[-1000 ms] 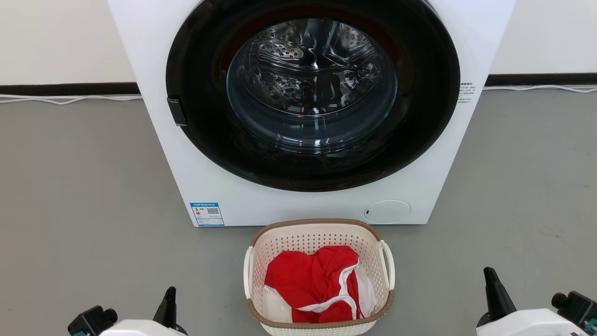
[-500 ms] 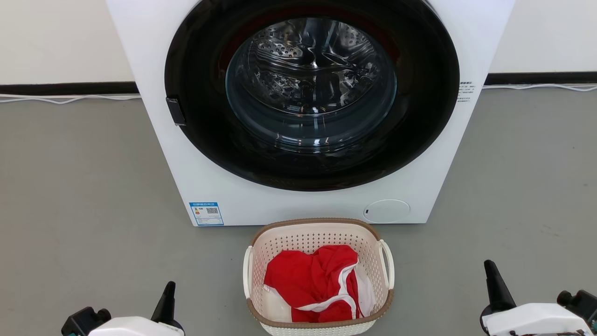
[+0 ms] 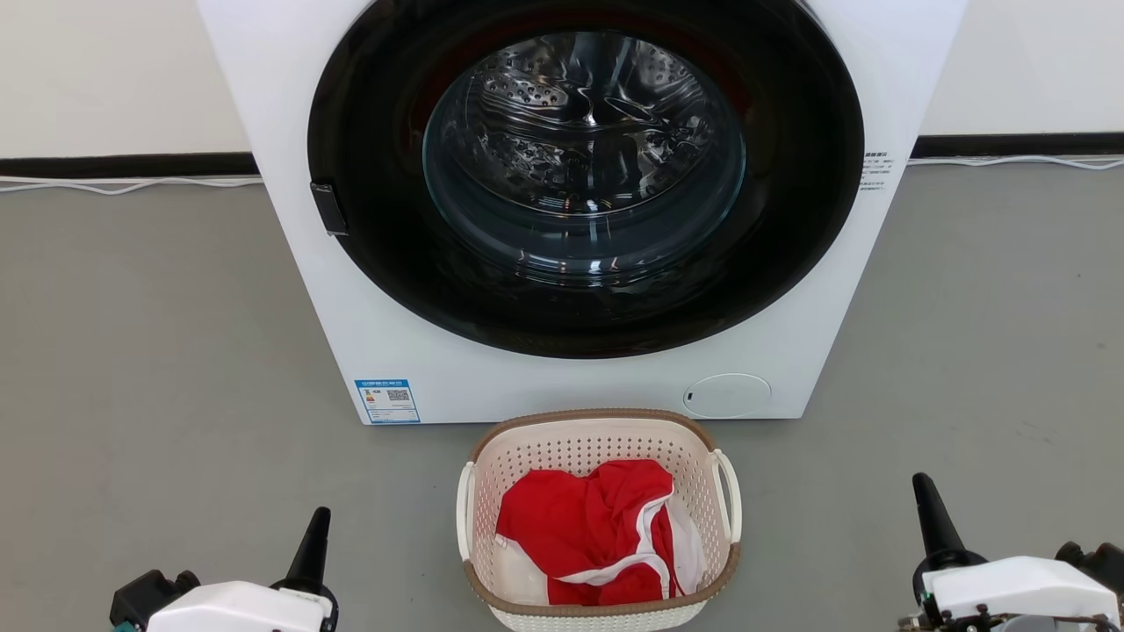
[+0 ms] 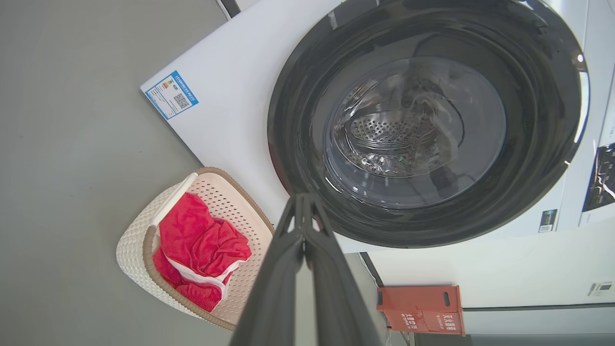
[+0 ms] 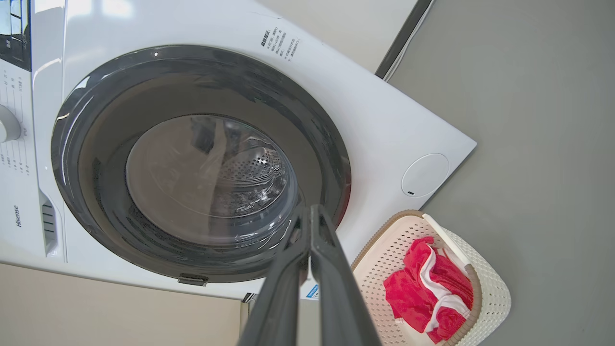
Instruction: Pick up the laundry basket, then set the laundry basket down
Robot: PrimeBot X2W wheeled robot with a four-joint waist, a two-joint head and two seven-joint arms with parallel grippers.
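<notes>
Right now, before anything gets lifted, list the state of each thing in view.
Laundry basket: upright on the floor, not gripped.
Red garment: crumpled inside the basket.
Washing machine door: shut.
Left gripper: shut, empty.
Right gripper: shut, empty.

Bare grey floor (image 3: 176, 369) is lying open on both sides of the laundry basket (image 3: 597, 443), leaving clear passage from the left gripper (image 3: 320, 520) and right gripper (image 3: 921, 488) to its loop handles (image 3: 730, 496). The washing machine (image 3: 527, 391) is standing just behind the far rim, blocking approach there. Red clothing (image 3: 580, 527) is covering the basket's bottom.
</notes>
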